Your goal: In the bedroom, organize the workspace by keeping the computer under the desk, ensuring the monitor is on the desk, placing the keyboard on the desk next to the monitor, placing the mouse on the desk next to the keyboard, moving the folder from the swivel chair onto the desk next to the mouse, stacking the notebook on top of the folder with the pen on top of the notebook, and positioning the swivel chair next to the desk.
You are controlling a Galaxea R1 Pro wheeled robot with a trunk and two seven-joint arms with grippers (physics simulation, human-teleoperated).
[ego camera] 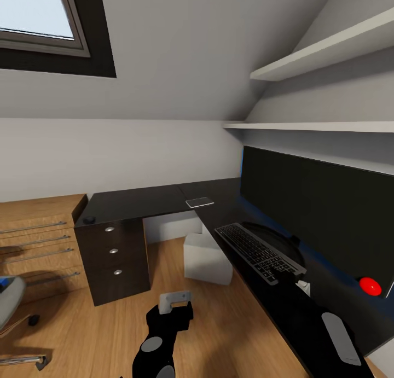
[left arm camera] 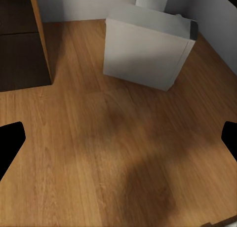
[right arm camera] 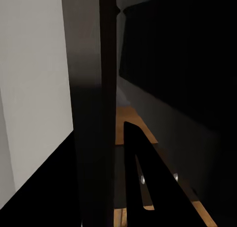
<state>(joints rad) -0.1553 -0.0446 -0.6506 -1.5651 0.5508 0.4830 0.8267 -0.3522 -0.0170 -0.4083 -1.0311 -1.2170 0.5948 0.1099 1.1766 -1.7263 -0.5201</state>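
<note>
With the monitor [ego camera: 323, 214], keyboard [ego camera: 259, 252] and notebook [ego camera: 200, 202] on the black tabletop [ego camera: 137, 200] and the computer [ego camera: 205, 257] beneath it, the folder [ego camera: 4, 283] on the swivel chair [ego camera: 8, 301] seems next, so the spread, empty left claw [left arm camera: 118, 143] must turn there; the right claw's state I cannot tell.

At the bottom centre of the head view, the left arm [ego camera: 158, 339] is rendered in matte black, with rounded grey oval patches set into its casing. It is tipped by a pale grey, blocky bracket with a small slot. At the lower right, a second black limb [ego camera: 339, 337] bears a long grey oval panel. In the left wrist view, two flat black fingertips [left arm camera: 10, 143] are seen at the frame's side edges.
</note>
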